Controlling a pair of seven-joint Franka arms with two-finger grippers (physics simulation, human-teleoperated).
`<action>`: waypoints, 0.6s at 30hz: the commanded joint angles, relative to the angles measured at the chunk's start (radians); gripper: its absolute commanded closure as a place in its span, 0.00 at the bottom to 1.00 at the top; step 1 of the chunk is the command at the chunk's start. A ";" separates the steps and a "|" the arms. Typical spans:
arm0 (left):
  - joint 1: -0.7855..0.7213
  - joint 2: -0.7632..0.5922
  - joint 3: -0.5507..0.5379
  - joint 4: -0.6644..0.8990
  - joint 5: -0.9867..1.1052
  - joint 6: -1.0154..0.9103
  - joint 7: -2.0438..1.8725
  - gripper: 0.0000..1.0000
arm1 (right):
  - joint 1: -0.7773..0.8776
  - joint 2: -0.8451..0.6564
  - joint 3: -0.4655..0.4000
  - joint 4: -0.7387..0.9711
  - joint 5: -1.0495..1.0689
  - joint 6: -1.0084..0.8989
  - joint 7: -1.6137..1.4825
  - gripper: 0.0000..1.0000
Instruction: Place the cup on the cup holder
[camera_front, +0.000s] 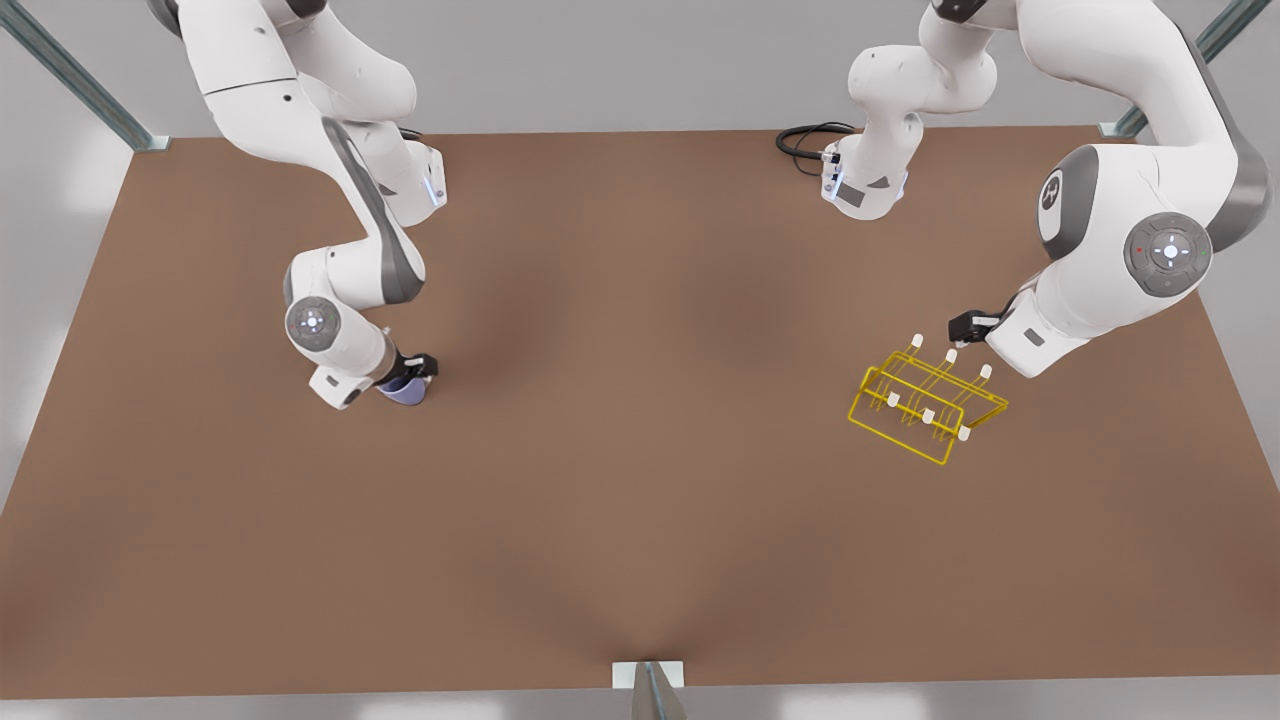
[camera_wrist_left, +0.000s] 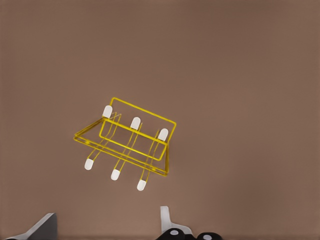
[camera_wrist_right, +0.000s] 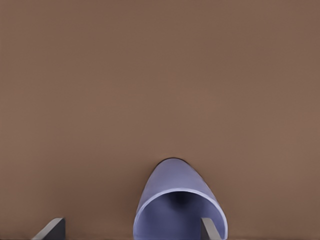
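The lavender-blue cup (camera_front: 405, 391) is on the brown table at the front view's left, its open mouth (camera_wrist_right: 177, 215) facing the right wrist camera. My right gripper (camera_front: 412, 372) is right at it and open: one fingertip (camera_wrist_right: 210, 231) shows at the cup's rim, the other (camera_wrist_right: 52, 229) stands well off to the side. The yellow wire cup holder (camera_front: 925, 405) with white-capped prongs sits at the front view's right, and appears again as the cup holder (camera_wrist_left: 127, 142). My left gripper (camera_front: 968, 327) hovers just behind it, open with nothing between its fingers (camera_wrist_left: 167, 217).
A black cable (camera_front: 805, 140) coils at the back of the table near an arm's base. Metal frame posts (camera_front: 648, 690) stand at the table's edges. Bare tabletop (camera_front: 640, 400) lies between cup and holder.
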 joint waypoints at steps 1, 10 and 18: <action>0.000 -0.001 0.001 0.000 0.001 -0.001 0.001 0.00 | 0.001 -0.001 0.000 -0.017 0.001 0.037 -0.110 0.00; 0.000 0.007 0.001 0.000 0.001 -0.001 0.003 0.00 | 0.010 0.059 0.000 -0.069 -0.002 0.114 -0.113 0.00; 0.000 0.010 -0.004 -0.012 -0.007 -0.050 0.007 0.00 | -0.004 0.092 -0.001 -0.060 -0.008 0.180 -0.121 0.79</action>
